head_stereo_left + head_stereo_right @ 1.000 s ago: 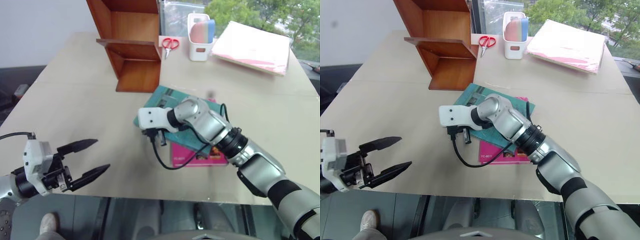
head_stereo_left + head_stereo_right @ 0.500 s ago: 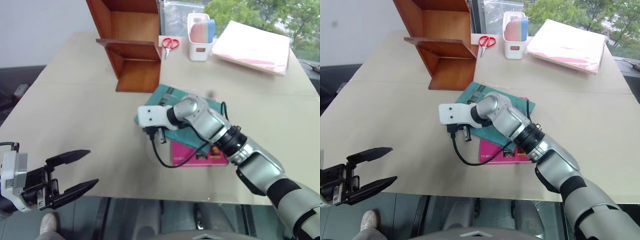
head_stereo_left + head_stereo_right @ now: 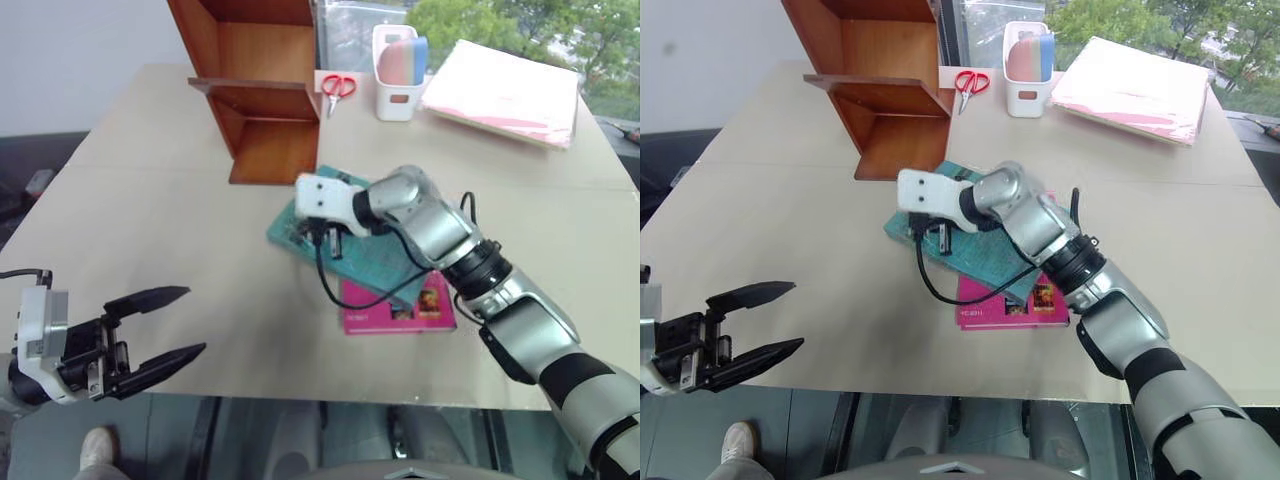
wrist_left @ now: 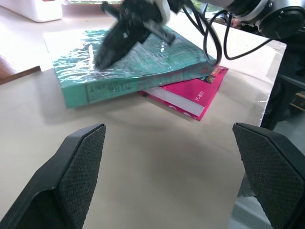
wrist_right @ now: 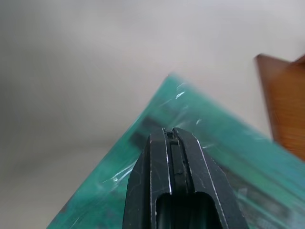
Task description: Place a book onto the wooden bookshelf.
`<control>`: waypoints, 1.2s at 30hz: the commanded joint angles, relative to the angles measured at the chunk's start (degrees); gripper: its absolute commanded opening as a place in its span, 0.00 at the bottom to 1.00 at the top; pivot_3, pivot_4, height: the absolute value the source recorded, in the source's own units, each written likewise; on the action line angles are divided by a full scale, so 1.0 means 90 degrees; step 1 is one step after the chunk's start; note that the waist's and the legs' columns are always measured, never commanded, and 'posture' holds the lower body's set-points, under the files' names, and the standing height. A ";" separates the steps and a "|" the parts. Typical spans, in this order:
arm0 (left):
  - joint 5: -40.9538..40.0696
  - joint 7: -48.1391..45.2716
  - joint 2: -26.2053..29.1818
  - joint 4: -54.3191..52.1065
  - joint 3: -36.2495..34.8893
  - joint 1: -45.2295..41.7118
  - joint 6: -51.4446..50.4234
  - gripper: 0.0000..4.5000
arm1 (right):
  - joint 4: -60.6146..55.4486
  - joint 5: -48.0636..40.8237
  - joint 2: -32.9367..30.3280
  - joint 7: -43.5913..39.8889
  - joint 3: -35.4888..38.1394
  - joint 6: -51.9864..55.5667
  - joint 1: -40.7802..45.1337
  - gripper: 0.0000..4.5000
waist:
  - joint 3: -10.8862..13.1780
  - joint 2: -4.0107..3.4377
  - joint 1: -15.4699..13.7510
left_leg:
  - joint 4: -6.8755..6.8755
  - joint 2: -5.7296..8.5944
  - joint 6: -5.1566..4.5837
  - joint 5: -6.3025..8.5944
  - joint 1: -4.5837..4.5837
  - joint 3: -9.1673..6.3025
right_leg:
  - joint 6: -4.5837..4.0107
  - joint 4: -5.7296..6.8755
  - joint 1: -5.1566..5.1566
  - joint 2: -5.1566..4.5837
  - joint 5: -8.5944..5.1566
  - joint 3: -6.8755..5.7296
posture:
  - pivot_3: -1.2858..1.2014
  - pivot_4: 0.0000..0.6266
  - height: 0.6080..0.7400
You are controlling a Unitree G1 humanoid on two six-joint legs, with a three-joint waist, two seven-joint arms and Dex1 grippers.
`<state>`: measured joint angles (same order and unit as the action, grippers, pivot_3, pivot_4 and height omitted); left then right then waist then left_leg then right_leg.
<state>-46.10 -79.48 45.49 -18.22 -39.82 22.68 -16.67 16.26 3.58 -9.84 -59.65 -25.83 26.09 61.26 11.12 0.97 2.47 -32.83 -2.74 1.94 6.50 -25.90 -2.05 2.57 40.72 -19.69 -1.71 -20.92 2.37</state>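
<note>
The book [image 3: 375, 255] is lying flat on the beige worktop [image 3: 160, 220], near its middle, with its glossy wrap catching the light. It is resting partly on top of a smaller magenta-pink book [image 3: 395, 305], which is sticking out from under it toward five o'clock. The wooden bookshelf [image 3: 260, 85] is standing at about eleven o'clock from the book, near but not touching it, with its upright side panel and horizontal boards facing the open worktop.

The right tool [image 3: 938, 238] is reaching in from four o'clock across both books, and its two black fingers are pressed together with nothing between them. In the right wrist view the closed fingertips [image 5: 170, 138] are pointing down at the teal cover close to one corner, and in the left wrist view they are touching or almost touching the wrap; which of the two cannot be told.

The left tool [image 3: 165, 325] is hanging at about eight o'clock, above the worktop and well apart from the books, with its fingers spread wide and gripping nothing.

At twelve to one o'clock along the far side, red-handled scissors [image 3: 340, 87] are lying beside the shelf, a white pen holder [image 3: 398, 75] is standing next to them, and a flat pink wrapped stack [image 3: 505, 95] is lying farther toward two o'clock.
</note>
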 commanded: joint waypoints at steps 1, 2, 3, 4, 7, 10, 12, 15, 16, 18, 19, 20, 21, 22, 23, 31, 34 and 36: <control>0.0009 0.0125 -0.0031 -0.0108 0.0041 -0.0038 0.0047 1.00 | 0.0283 0.0007 -0.0382 0.0462 0.0685 -0.0200 0.0503 0.01 | 0.0001 -0.0001 -0.0010 | 0.0000 0.0000 0.0000 0.0000 0.0000 0.0002 | 0.0000 0.0000 -0.0001 -0.0001 0.0000 0.0001 | 0.52 0.24 1.00; 0.0006 0.0149 -0.0045 -0.0116 0.0063 -0.0058 0.0056 1.00 | 0.0487 0.0044 -0.0529 0.0463 0.0715 -0.0302 0.0542 0.01 | 0.0000 0.0001 -0.0020 | 0.0000 0.0001 0.0000 0.0000 0.0000 0.0002 | 0.0000 0.0000 -0.0001 -0.0002 0.0000 0.0001 | 0.52 0.24 1.00; 0.0004 0.0172 -0.0054 -0.0127 0.0082 -0.0071 0.0060 1.00 | 0.0650 0.0072 -0.0657 0.0431 0.0713 -0.0403 0.0561 0.01 | -0.0002 0.0004 -0.0027 | 0.0000 0.0003 0.0000 0.0000 0.0000 0.0003 | 0.0000 -0.0001 0.0000 -0.0004 0.0000 0.0001 | 0.52 0.24 1.00; 0.0000 0.0192 -0.0060 -0.0138 0.0098 -0.0080 0.0058 1.00 | 0.0806 0.0129 -0.0794 0.0387 0.0682 -0.0522 0.0562 0.01 | -0.0005 0.0009 -0.0027 | 0.0000 0.0004 -0.0001 0.0000 0.0000 0.0003 | 0.0000 -0.0004 0.0000 -0.0006 0.0000 0.0000 | 0.52 0.24 1.00; -0.0008 0.0249 -0.0062 -0.0162 0.0153 -0.0112 0.0063 1.00 | 0.1329 0.0368 -0.1212 0.0232 0.0509 -0.1068 0.0488 0.01 | -0.0003 0.0007 0.0001 | 0.0004 0.0004 -0.0002 0.0001 -0.0001 0.0010 | 0.0000 -0.0007 -0.0002 -0.0006 0.0000 0.0007 | 0.52 0.24 1.00; 0.0009 0.0259 -0.0080 -0.0150 0.0222 -0.0153 0.0104 1.00 | 0.1802 0.0606 -0.1668 -0.0212 0.0233 -0.1398 0.0180 0.01 | -0.0002 0.0007 0.0003 | 0.0009 0.0002 -0.0002 0.0000 -0.0001 0.0012 | -0.0001 -0.0009 -0.0005 -0.0002 0.0000 0.0010 | 0.52 0.24 1.00; 0.0017 0.0274 -0.0099 -0.0155 0.0258 -0.0183 0.0121 1.00 | 0.1943 0.0787 -0.1931 -0.0346 0.0098 -0.1587 -0.0069 0.01 | -0.0002 0.0003 0.0002 | 0.0014 0.0004 -0.0003 0.0001 0.0000 0.0020 | -0.0001 -0.0015 -0.0004 -0.0004 -0.0001 0.0016 | 0.52 0.24 1.00; 0.0020 0.0317 -0.0126 -0.0185 0.0312 -0.0216 0.0126 1.00 | 0.1718 0.0789 -0.2215 -0.0471 0.0149 -0.1523 -0.0475 0.01 | -0.0023 0.0027 -0.0005 | 0.0019 0.0002 -0.0004 0.0002 0.0011 0.0021 | -0.0002 -0.0015 0.0001 -0.0004 -0.0002 0.0016 | 0.52 0.24 1.00; 0.0023 0.0334 -0.0131 -0.0189 0.0336 -0.0231 0.0127 1.00 | 0.1484 0.0739 -0.2315 -0.0505 0.0210 -0.1390 -0.0645 0.01 | -0.0038 0.0039 -0.0013 | 0.0019 0.0002 -0.0004 0.0002 0.0017 0.0021 | -0.0002 -0.0015 0.0007 -0.0004 -0.0002 0.0017 | 0.52 0.24 1.00; 0.0024 0.0358 -0.0130 -0.0193 0.0376 -0.0255 0.0131 1.00 | 0.0911 0.0656 -0.2506 -0.0554 0.0341 -0.1076 -0.0974 0.01 | -0.0064 0.0070 -0.0030 | 0.0019 0.0002 -0.0004 0.0002 0.0021 0.0019 | -0.0002 -0.0017 0.0015 -0.0007 -0.0002 0.0015 | 0.52 0.24 1.00; 0.0030 0.0362 -0.0120 -0.0169 0.0401 -0.0284 0.0137 1.00 | 0.0578 0.0613 -0.2606 -0.0578 0.0407 -0.0884 -0.1151 0.01 | -0.0072 0.0079 -0.0031 | 0.0018 0.0002 -0.0004 0.0002 0.0021 0.0018 | -0.0003 -0.0017 0.0016 -0.0008 -0.0002 0.0014 | 0.52 0.24 1.00; 0.0036 0.0363 -0.0102 -0.0134 0.0433 -0.0326 0.0139 1.00 | 0.0251 0.0568 -0.2692 -0.0581 0.0479 -0.0668 -0.1331 0.01 | -0.0079 0.0088 -0.0030 | 0.0018 0.0001 -0.0004 0.0002 0.0021 0.0017 | -0.0003 -0.0017 0.0018 -0.0009 -0.0002 0.0014 | 0.52 0.24 1.00; 0.0042 0.0358 -0.0086 -0.0102 0.0457 -0.0360 0.0141 1.00 | -0.0002 0.0535 -0.2752 -0.0576 0.0535 -0.0497 -0.1471 0.01 | -0.0084 0.0093 -0.0048 | 0.0018 0.0001 -0.0004 0.0002 0.0023 0.0017 | -0.0003 -0.0017 0.0019 -0.0009 -0.0002 0.0014 | 0.52 0.24 1.00; 0.0063 0.0357 -0.0065 -0.0051 0.0511 -0.0432 0.0140 1.00 | -0.0378 0.0475 -0.2813 -0.0529 0.0627 -0.0182 -0.1690 0.01 | -0.0097 0.0104 -0.0057 | 0.0018 -0.0001 -0.0003 0.0001 0.0022 0.0012 | -0.0003 -0.0019 0.0024 -0.0012 -0.0003 0.0008 | 0.52 0.24 1.00; 0.0080 0.0355 -0.0053 -0.0018 0.0547 -0.0483 0.0138 1.00 | -0.0669 0.0436 -0.2855 -0.0486 0.0690 0.0071 -0.1848 0.01 | -0.0102 0.0108 -0.0065 | 0.0017 -0.0008 -0.0003 0.0002 0.0023 0.0012 | -0.0004 -0.0023 0.0027 -0.0015 -0.0003 0.0006 | 0.52 0.24 1.00; 0.0133 0.0200 0.0095 0.0303 0.0916 -0.0950 0.0068 1.00 | -0.2982 -0.0735 -0.2381 0.0229 0.2038 0.1392 -0.2405 0.01 | -0.0090 0.0088 -0.0016 | 0.0018 -0.0004 -0.0003 0.0002 0.0020 0.0016 | -0.0003 -0.0026 0.0026 -0.0011 -0.0003 0.0009 | 0.52 0.24 1.00; 0.0186 0.0104 0.0178 0.0502 0.1028 -0.1141 0.0088 1.00 | -0.3975 -0.1639 -0.2313 -0.0209 0.1987 0.2127 -0.2422 0.01 | -0.0066 0.0057 -0.0009 | 0.0022 -0.0002 -0.0004 0.0001 0.0001 0.0018 | -0.0002 -0.0025 0.0007 -0.0008 -0.0002 0.0013 | 0.52 0.24 1.00; 0.0219 0.0075 0.0210 0.0584 0.1104 -0.1274 0.0076 1.00 | -0.4437 -0.2103 -0.2309 -0.0410 0.1674 0.2627 -0.2357 0.01 | -0.0064 0.0056 -0.0009 | 0.0031 -0.0003 -0.0004 0.0001 -0.0006 0.0018 | -0.0003 -0.0024 -0.0003 -0.0002 -0.0003 0.0014 | 0.52 0.24 1.00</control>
<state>-44.03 -78.14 46.64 -13.08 -30.04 11.37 -16.16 -19.38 -11.75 -30.41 -61.69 -10.19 46.76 39.11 10.54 1.48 2.39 -32.52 -2.78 1.91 6.51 -25.95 -1.91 2.53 40.49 -19.72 -1.71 -20.95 2.49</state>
